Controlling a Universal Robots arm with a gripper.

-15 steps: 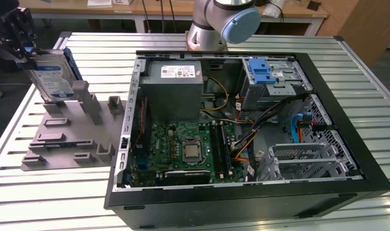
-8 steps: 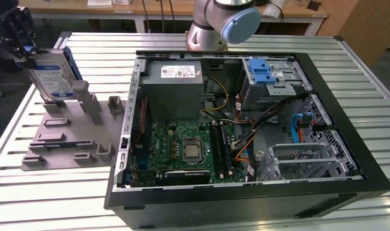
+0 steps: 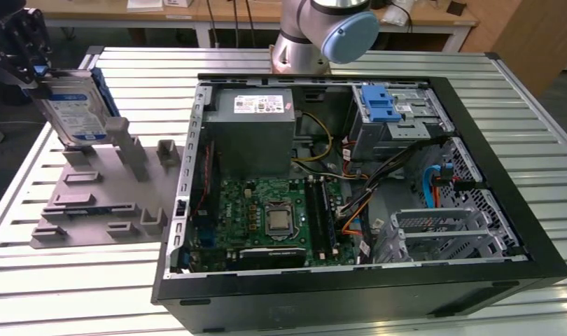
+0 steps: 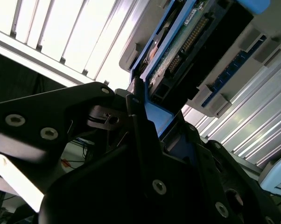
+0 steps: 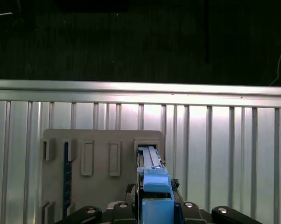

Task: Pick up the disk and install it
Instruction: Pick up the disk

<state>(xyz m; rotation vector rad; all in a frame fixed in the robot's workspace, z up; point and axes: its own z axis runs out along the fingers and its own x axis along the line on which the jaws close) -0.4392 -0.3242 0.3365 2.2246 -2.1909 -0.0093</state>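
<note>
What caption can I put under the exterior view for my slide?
The gripper holds the disk upright at the grey holder, beside an open computer case.

Smooth plastic rails (image 5: 157,186) on disk (image 3: 73,112); ribbed metal table (image 3: 78,294).

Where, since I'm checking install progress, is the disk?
At the exterior view's upper left, the disk sits in the gripper over the grey holder, outside the computer case.
</note>
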